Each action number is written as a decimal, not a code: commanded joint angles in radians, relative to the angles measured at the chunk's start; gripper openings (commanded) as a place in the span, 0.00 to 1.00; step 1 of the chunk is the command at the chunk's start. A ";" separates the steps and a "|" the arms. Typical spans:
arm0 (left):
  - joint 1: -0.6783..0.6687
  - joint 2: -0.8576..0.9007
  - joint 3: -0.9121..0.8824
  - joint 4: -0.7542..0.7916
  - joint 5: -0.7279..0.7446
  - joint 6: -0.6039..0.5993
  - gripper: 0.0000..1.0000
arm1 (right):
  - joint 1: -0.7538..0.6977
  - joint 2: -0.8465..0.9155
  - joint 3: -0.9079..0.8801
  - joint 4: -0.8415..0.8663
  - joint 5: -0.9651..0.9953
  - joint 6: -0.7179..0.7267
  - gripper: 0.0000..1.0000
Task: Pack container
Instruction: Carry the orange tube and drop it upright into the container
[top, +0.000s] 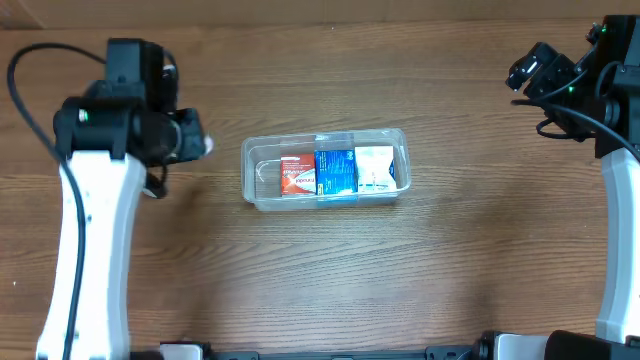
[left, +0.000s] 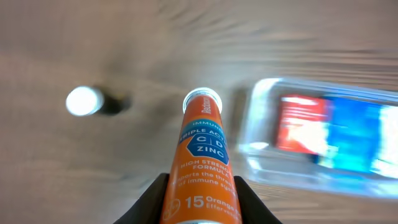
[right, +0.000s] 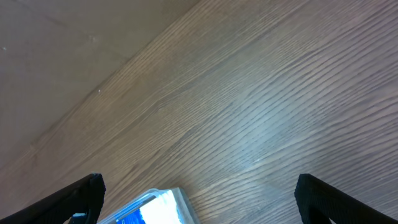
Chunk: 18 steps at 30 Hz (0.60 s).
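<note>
Overhead
- Container (top: 250, 192): middle of the counter (top: 420, 290), long side running left to right.
- Contents, standing side by side: red box (top: 296, 175), blue box (top: 336, 171), white box (top: 375, 168), filling the middle and right end. The left end is bare.
- My left gripper (top: 200, 142): toward the counter's left edge, pointing at the container, apart from it.
- My right gripper (top: 528, 70): near the far right corner, well apart from the container.

Left wrist
- Left gripper clamped on an orange tube of effervescent tablets (left: 203, 146), white cap leading, over bare counter just left of the container.
- One small dark item with a white top (left: 87, 101) on the counter further left; too blurred to name.

Right wrist
- Right gripper fingers spread wide with nothing between them, and the container's corner low in view.

Progress, as I judge it
- Done: three boxes packed.
- In hand: the tube, not yet inside; the bare left end looks like its slot.
- Possibly left: the dark item, if it belongs to the set.
</note>
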 joint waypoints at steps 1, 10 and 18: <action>-0.154 -0.054 0.020 -0.010 0.035 -0.029 0.07 | 0.000 -0.008 0.014 0.003 -0.003 0.002 1.00; -0.210 0.110 -0.180 0.198 0.013 -0.058 0.04 | 0.000 -0.008 0.014 0.003 -0.003 0.002 1.00; -0.220 0.339 -0.185 0.314 0.012 -0.035 0.04 | 0.000 -0.008 0.014 0.003 -0.003 0.002 1.00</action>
